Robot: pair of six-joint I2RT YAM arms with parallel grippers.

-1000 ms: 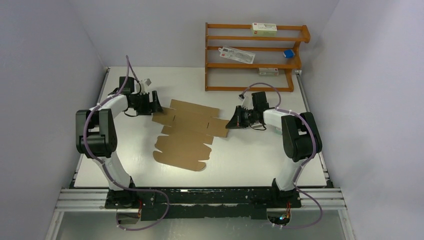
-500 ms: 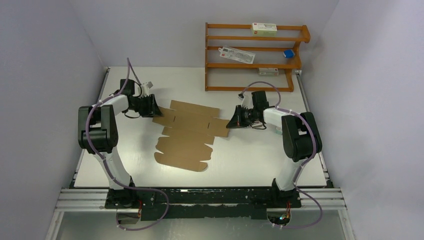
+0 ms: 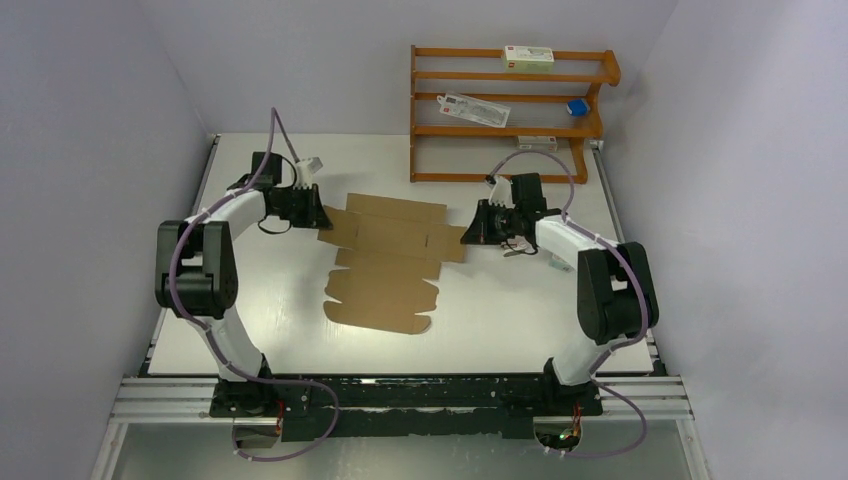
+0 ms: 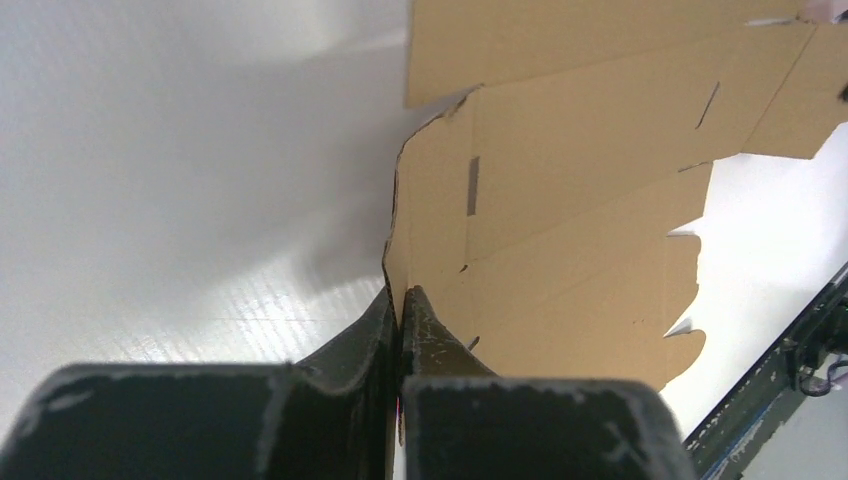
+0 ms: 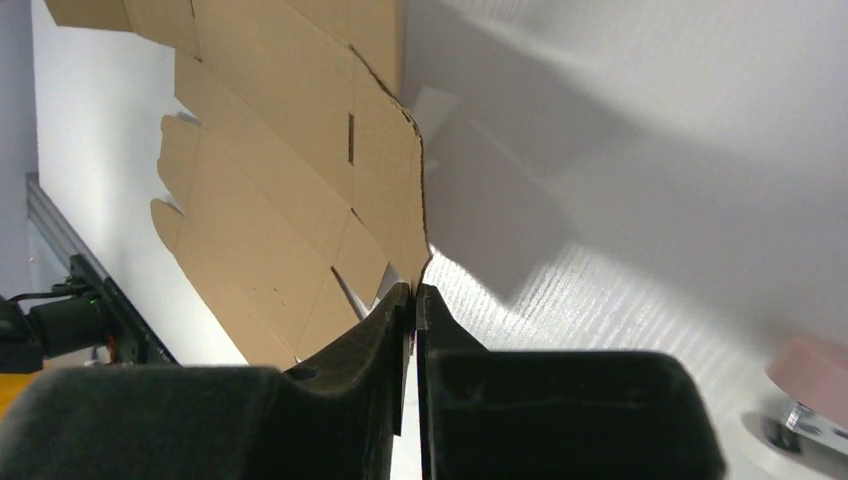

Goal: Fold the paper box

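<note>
While both arms carry it rightward and farther back across the worktop point(image 3: 520, 320) than a second ago, the paper box point(image 3: 385, 255), a flat brown sheet, spans between the left gripper point(image 3: 318, 212) and the right gripper point(image 3: 470, 233). From the left wrist, that gripper is clamped tight on a raised flap edge. From the right wrist, an identical pinch holds the opposite flap. Repositioned, evidently; no panel is folded yet.

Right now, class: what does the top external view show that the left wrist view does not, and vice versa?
Top external only: the orange wooden shelf rack and the right gripper at the right edge of the flat brown cardboard sheet. Left wrist only: a close-up of the left gripper pressed shut on the sheet's edge. Both: the sheet and the white table.
</note>
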